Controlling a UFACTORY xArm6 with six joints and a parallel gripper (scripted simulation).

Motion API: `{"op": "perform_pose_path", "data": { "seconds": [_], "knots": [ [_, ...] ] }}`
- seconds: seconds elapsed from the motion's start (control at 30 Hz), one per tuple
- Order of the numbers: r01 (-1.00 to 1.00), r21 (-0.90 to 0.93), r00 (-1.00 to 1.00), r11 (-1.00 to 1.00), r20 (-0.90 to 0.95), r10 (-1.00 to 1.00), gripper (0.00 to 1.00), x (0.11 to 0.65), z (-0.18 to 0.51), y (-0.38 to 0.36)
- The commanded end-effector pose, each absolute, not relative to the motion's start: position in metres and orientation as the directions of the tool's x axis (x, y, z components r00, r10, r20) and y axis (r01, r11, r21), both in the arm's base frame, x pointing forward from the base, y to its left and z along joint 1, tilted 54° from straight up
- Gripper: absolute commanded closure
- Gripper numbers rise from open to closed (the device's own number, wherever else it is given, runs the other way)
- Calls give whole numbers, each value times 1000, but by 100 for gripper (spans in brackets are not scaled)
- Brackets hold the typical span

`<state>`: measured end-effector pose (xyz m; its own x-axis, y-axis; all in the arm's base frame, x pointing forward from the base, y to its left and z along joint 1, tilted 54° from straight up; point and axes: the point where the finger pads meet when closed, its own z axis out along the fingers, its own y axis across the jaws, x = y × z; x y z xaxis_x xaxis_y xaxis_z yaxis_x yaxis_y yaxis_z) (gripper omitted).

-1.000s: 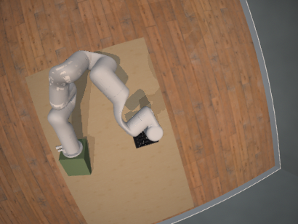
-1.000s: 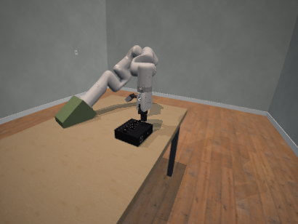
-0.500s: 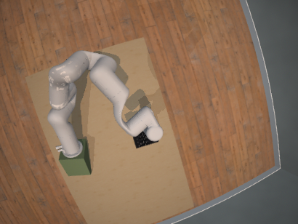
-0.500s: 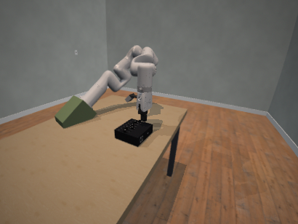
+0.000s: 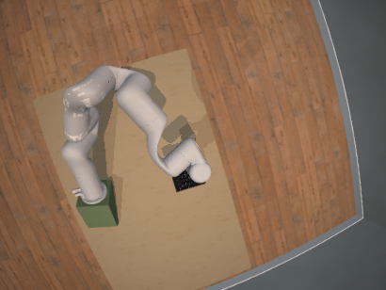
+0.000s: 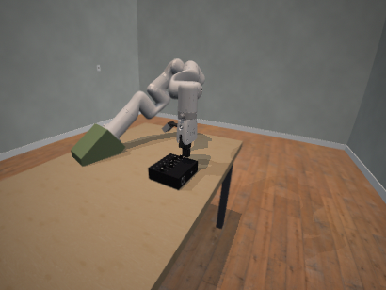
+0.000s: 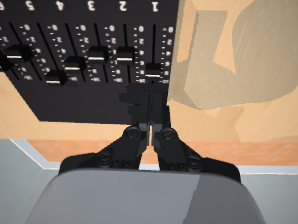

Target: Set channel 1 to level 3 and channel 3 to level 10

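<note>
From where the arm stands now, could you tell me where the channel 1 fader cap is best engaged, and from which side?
Engage the channel 1 fader cap at its flat near edge. The shut gripper sits just below it, in line with its slot. The cap looks low and narrow, so pushing along the slot likely beats pinching.

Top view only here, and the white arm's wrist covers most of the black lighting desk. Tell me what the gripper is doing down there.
Observer: The black gripper is shut with nothing between its fingers, pointing down at the black lighting desk.
Operator: Say which fader it is at.
Observer: Its tips are right by the channel 1 fader cap, on the side away from the channel numbers. I cannot tell whether they touch it.
Operator: Compare that cap with its neighbour.
Observer: It stands farther from the numbered end than the channel 2 fader cap.
</note>
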<state>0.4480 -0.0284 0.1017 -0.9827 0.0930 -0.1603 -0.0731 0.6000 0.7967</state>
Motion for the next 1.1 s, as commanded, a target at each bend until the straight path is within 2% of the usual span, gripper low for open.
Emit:
{"op": "perform_pose_path", "data": {
  "seconds": [0.0,1.07],
  "knots": [
    [-74,796,-982,601,-163,94,100,449,102,-30],
    [-74,796,-982,601,-163,94,100,451,95,-20]
  ]
}}
